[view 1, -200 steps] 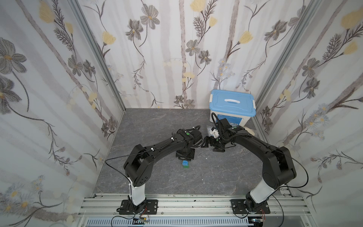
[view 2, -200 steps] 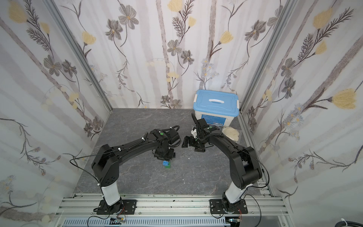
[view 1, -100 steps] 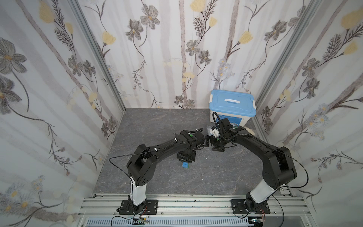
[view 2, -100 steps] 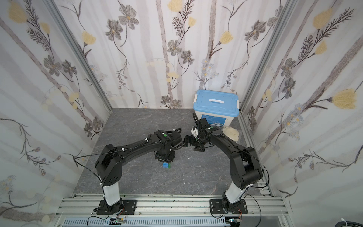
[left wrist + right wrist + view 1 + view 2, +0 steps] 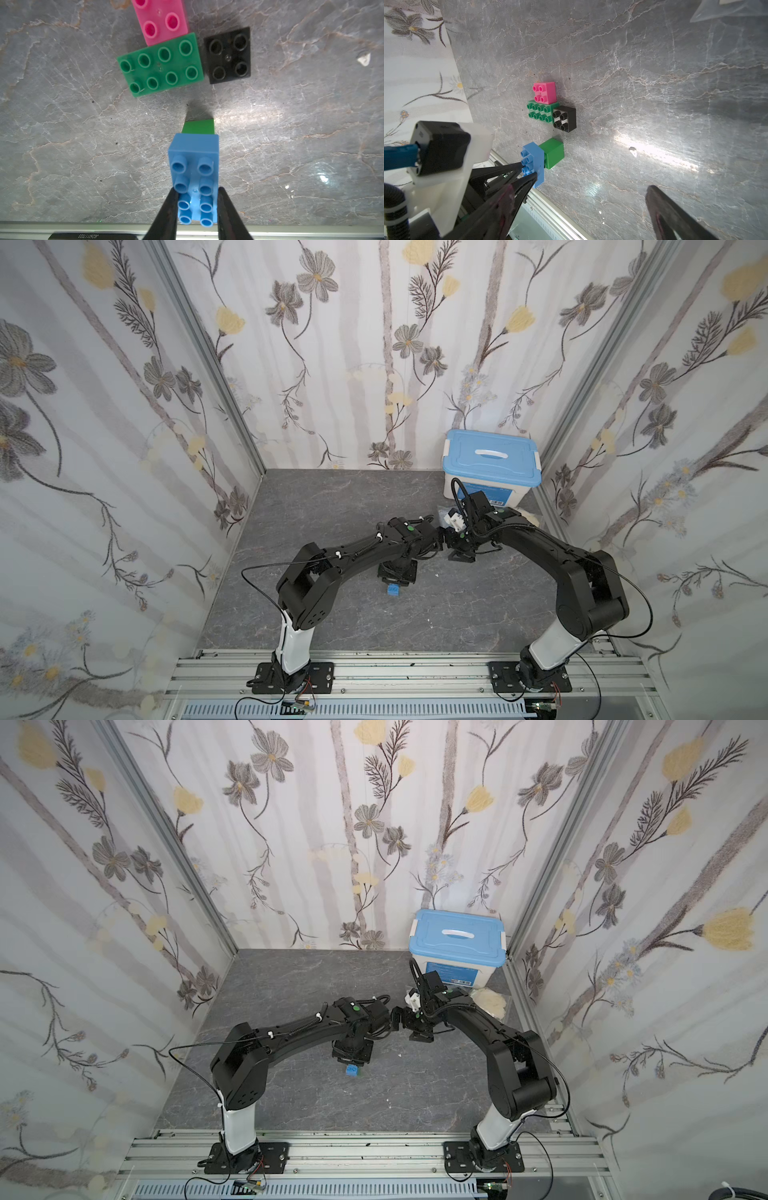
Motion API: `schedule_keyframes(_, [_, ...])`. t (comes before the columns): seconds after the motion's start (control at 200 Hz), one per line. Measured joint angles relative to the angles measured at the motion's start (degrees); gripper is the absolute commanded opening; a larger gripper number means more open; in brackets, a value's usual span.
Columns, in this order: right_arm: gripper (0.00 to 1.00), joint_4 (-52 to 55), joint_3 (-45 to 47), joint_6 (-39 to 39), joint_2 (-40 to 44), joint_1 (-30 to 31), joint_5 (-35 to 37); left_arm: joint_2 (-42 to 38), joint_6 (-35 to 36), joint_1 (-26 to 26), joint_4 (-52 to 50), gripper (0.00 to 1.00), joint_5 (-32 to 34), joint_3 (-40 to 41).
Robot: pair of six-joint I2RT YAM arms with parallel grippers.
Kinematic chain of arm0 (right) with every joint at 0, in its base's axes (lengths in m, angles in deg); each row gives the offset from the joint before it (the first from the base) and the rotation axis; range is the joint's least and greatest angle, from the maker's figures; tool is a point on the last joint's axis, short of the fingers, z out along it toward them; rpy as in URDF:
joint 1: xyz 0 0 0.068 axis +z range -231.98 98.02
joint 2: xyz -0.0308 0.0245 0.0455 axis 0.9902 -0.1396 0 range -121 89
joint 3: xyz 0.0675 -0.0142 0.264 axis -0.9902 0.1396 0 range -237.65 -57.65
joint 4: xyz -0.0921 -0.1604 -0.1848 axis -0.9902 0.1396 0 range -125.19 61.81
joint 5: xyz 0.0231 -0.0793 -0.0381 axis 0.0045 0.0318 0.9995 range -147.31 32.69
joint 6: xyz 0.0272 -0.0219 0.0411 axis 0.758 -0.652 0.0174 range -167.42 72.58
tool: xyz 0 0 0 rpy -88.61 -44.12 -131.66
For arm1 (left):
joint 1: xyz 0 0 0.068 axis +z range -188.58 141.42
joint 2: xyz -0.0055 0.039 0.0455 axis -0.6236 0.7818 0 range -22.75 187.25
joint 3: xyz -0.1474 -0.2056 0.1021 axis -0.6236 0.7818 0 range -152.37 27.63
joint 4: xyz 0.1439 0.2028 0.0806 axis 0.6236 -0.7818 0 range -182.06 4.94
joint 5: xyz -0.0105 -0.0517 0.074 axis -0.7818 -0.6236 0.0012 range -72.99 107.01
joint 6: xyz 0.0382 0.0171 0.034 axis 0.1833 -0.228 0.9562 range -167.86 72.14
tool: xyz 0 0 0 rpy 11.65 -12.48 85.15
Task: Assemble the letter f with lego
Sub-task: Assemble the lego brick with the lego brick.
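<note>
Left gripper: clamped on one end of the blue brick, which is stacked on a small green brick.
Right gripper: jaws spread wide, holding nothing.
Loose lego: long green brick on the grey table, with the pink brick and black brick just beside it, near the held pair.

The left wrist view crops the pink brick, and the blue brick covers most of the small green brick.

Upside-down serial "J6260117033" on blk tag; nothing else legible.
</note>
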Motion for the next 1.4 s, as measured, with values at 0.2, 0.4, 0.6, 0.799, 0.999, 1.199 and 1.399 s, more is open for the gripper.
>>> schedule_keyframes(0.2, [0.99, -1.1, 0.1, 0.0, -0.1, 0.0, -0.4, 0.2, -0.9, 0.0, 0.0, 0.0, 0.2, 0.1])
schedule_keyframes(0.4, [0.99, -1.4, 0.1, 0.1, -0.7, -0.1, -0.9, 0.5, -1.6, 0.0, 0.1, 0.0, 0.2, 0.2])
schedule_keyframes(0.6, [0.99, -1.5, 0.1, 0.7, -0.8, -0.1, -1.4, 0.8, -3.0, 0.0, 0.3, 0.0, -0.1, 0.4])
schedule_keyframes(0.799, [0.99, -1.6, 0.0, 0.8, -0.8, 0.0, -1.7, 0.9, -4.3, 0.0, 0.4, 0.0, -0.2, 0.3])
schedule_keyframes(0.999, [0.99, -1.5, -0.1, 1.1, -0.8, 0.0, -2.2, 1.7, -5.4, 0.0, -0.4, 0.0, -0.2, -0.7])
schedule_keyframes(1.199, [0.99, -1.6, -0.3, 1.1, -1.4, 0.0, -2.8, 2.1, -5.6, 0.0, -0.8, 0.0, -0.2, -1.0])
schedule_keyframes(1.399, [0.99, -1.6, -0.7, 1.1, -2.0, 0.0, -2.8, 2.1, -6.0, 0.1, -0.5, 0.0, -0.3, -0.6])
